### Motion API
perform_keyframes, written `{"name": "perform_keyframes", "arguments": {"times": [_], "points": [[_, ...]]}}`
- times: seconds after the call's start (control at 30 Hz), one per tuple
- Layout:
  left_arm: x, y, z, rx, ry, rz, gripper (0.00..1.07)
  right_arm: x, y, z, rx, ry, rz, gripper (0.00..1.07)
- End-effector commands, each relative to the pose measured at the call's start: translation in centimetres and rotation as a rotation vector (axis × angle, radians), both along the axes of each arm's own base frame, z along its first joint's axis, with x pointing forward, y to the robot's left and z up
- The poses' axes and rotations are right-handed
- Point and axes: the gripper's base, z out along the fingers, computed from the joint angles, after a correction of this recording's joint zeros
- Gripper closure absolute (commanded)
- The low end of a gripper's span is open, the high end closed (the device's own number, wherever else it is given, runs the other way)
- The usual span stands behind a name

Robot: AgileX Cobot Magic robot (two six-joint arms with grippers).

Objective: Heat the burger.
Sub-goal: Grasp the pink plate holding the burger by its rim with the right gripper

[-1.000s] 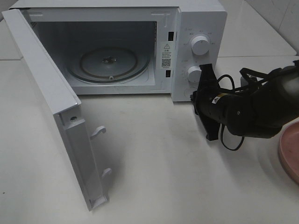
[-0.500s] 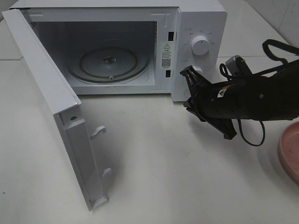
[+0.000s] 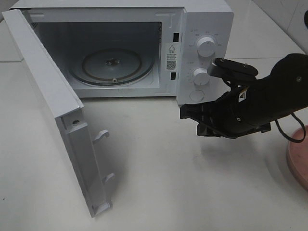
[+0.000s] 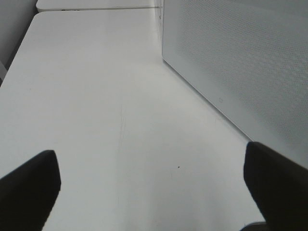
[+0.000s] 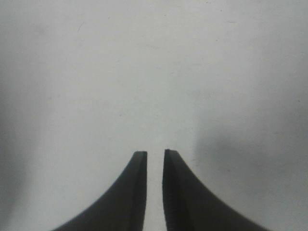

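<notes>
Here, microwave (image 3: 207,19) sticker (image 3: 171,56): warning triangle, QR code, illegible print.

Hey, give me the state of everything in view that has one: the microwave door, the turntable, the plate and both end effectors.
Microwave door: swung fully open.
Glass turntable: in place, nothing on it.
Pink plate: mostly out of frame, visible part bare.
Left end effector: wide open, empty.
Right end effector: barely open, narrow gap, empty.

One microwave (image 3: 202,19); two knobs (image 3: 207,47); one plate (image 3: 299,159)
</notes>
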Motion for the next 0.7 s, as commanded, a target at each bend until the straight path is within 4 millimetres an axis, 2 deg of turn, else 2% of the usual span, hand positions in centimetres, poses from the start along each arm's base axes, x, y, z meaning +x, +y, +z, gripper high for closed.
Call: {"name": "perform_keyframes", "arguments": {"times": [0.03,0.2,0.3,0.37,0.4,0.47,0.5,0.53,0.57,0.6,0.67,0.7], "points": [[0.0,0.0,0.0,0.001,-0.003,-0.004,0.09,-0.7,-0.4,0.7,-0.065,-0.005,0.12,0.91],[0.0,0.0,0.0,0.001,-0.003,-0.004,0.09,-2.4,-1.0,2.3,-0.127,0.053,0.256,0.85],[0.0,0.0,0.0,0.001,-0.003,-0.004,0.09,-2.6,-1.1,2.4,-0.135,0.061,0.267,0.83],[0.0,0.0,0.0,0.001,-0.003,-0.004,0.09,-3.3,-1.5,2.9,-0.172,0.085,0.303,0.73],[0.0,0.0,0.0,0.001,-0.003,-0.004,0.09,-3.3,-1.5,2.9,-0.172,0.085,0.303,0.73],[0.0,0.0,0.0,0.001,-0.003,-0.004,0.09,-4.1,-2.3,3.8,-0.241,0.102,0.355,0.52],[0.0,0.0,0.0,0.001,-0.003,-0.004,0.09,-4.1,-2.3,3.8,-0.241,0.102,0.355,0.52],[0.0,0.0,0.0,0.001,-0.003,-0.004,0.09,-4.2,-2.5,3.9,-0.259,0.104,0.366,0.47],[0.0,0.0,0.0,0.001,-0.003,-0.004,0.09,-4.6,-2.9,4.3,-0.296,0.111,0.387,0.34],[0.0,0.0,0.0,0.001,-0.003,-0.004,0.09,-4.6,-2.9,4.3,-0.296,0.111,0.387,0.34],[0.0,0.0,0.0,0.001,-0.003,-0.004,0.09,-5.1,-3.4,4.7,-0.337,0.13,0.407,0.17],[0.0,0.0,0.0,0.001,-0.003,-0.004,0.09,-5.1,-3.4,4.7,-0.337,0.13,0.407,0.17]]}}
